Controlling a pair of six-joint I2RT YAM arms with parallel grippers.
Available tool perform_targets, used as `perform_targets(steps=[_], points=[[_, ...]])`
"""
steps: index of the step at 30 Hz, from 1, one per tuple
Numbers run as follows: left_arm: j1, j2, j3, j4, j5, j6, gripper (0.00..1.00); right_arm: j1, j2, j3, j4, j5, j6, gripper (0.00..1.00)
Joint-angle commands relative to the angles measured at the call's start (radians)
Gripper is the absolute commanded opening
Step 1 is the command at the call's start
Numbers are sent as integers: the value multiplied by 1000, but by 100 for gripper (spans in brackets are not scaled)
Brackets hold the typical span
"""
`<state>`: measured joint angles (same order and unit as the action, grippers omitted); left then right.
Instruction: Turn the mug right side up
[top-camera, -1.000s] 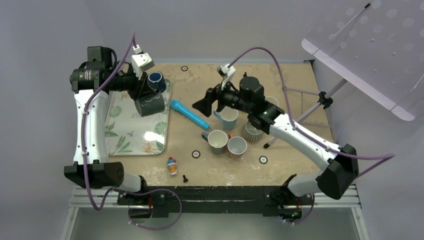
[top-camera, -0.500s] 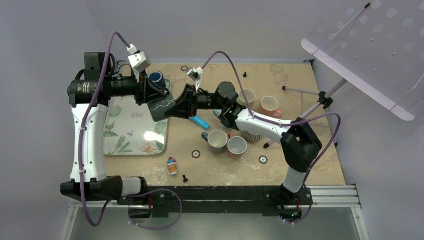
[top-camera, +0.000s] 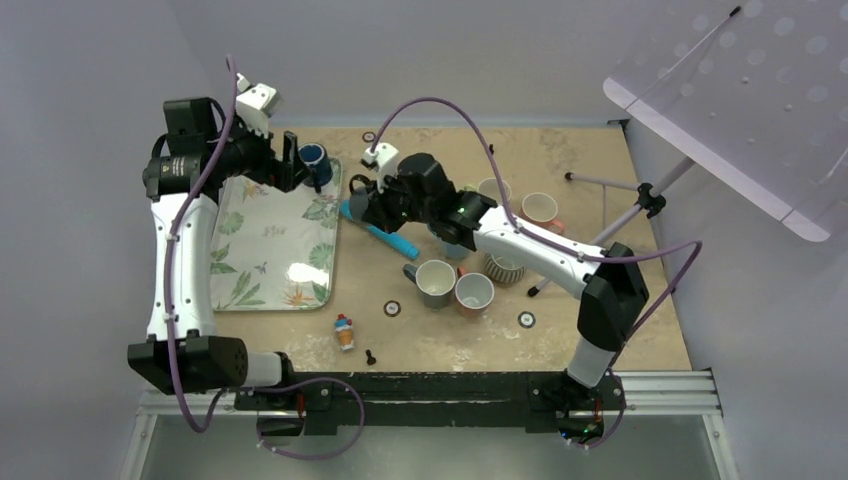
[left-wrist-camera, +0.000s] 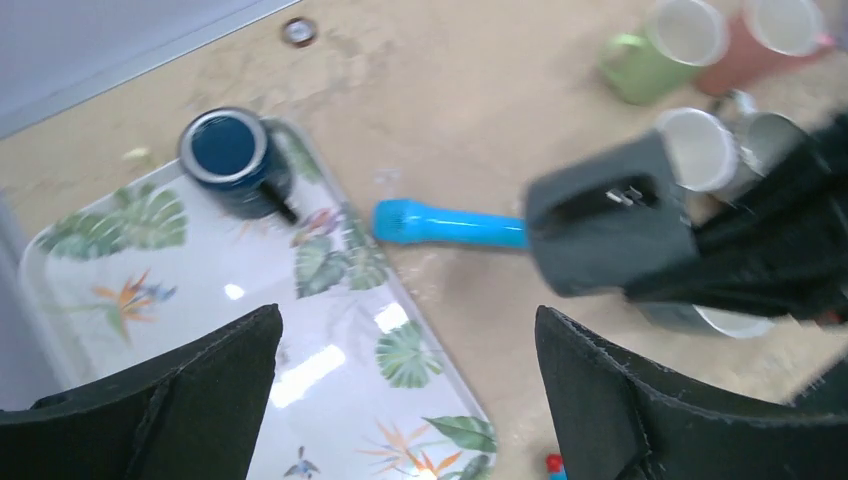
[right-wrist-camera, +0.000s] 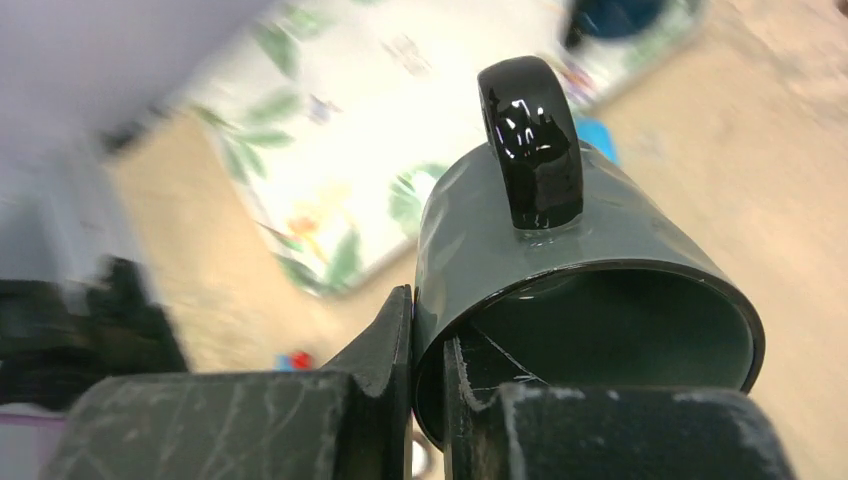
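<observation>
Now that the left claw (left-wrist-camera: 408, 320) has let go, its jaws stand wide apart over the leaf-print tray (top-camera: 270, 262). The dark grey mug (right-wrist-camera: 560, 250) has passed to the right claw (right-wrist-camera: 428, 335). That claw was open a second ago and is now pinched on the mug's rim, one finger inside the wall and one outside. I read this as the handover done: the right arm alone carries the mug. It is off the bench (top-camera: 560, 330), just right of the tray's edge and above the blue cylinder (left-wrist-camera: 450, 225). From this rim grip a wrist roll should bring the mouth up, so what remains is turning it and setting it down on its base.

In my right wrist view the handle (right-wrist-camera: 530, 140) points up and the mouth faces the lens. That gives the mug's attitude to the camera, not to the bench, so I cannot tell how far it is from upright. From above, the claw and wrist cover nearly all of it. The left wrist view shows it only as a blurred grey block. Its base is out of sight everywhere, and I cannot judge how deep the fingers sit on the rim.
</observation>
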<state>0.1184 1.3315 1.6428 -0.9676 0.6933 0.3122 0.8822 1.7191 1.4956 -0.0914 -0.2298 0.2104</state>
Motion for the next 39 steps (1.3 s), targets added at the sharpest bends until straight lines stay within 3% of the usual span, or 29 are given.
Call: perform_targets(steps=[1, 4, 8, 12, 20, 22, 29, 34, 37, 39], points=[[25, 116, 5, 173, -335, -195, 100, 92, 62, 119, -309, 347, -292, 0], [24, 222, -12, 217, -427, -262, 99, 147, 143, 186, -404, 430, -365, 0], [-1, 382, -6, 254, -507, -285, 89, 182, 246, 283, -538, 438, -414, 0], [-20, 546, 36, 270, -533, -298, 89, 204, 326, 342, -620, 407, -447, 0], [-89, 725, 145, 309, -613, -277, 89, 207, 408, 389, -708, 432, -436, 0], [-89, 764, 179, 309, -641, -278, 87, 208, 416, 396, -712, 451, -432, 8], [-89, 872, 267, 253, -689, -249, 58, 207, 419, 405, -710, 481, -422, 41], [-89, 904, 295, 237, -689, -236, 50, 209, 386, 403, -695, 495, -417, 48], [-86, 949, 359, 182, -679, -239, 38, 209, 348, 378, -678, 511, -414, 49], [-84, 963, 376, 179, -672, -245, 12, 209, 319, 355, -662, 510, -413, 49]])
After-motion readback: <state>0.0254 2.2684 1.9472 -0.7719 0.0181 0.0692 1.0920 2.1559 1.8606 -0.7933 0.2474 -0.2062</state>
